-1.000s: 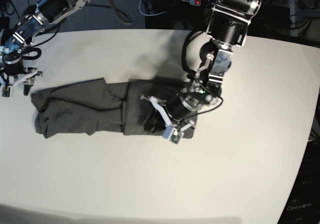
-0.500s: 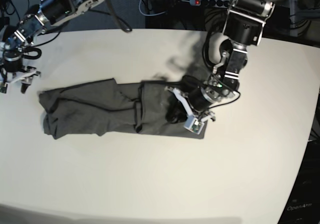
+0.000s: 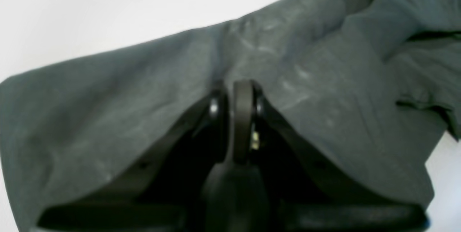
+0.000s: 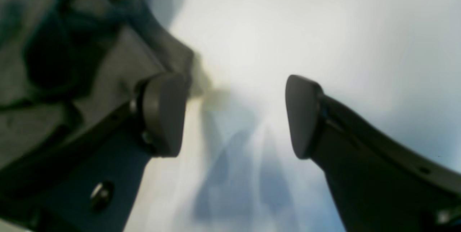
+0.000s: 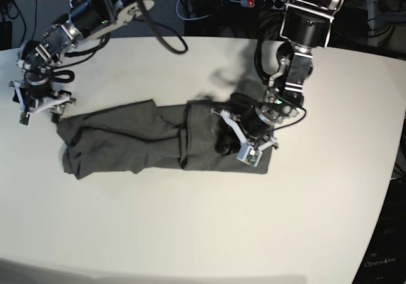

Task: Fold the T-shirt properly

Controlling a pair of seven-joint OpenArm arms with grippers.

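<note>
Lying lengthwise left-to-right across the table (image 5: 330, 189), T-shirt (image 5: 133, 138)

Smooth off-white surface (image 5: 190, 233), dark grey soft-fabric T-shirt (image 5: 127, 141) lying folded into a long band across it

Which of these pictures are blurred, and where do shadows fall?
Right wrist view: soft throughout, T-shirt smeared, faint jaw shadows on the table. Left wrist view: mild blur, cloth weave still readable. Base view: sharpest, with a dark shadow behind the left arm.
</note>
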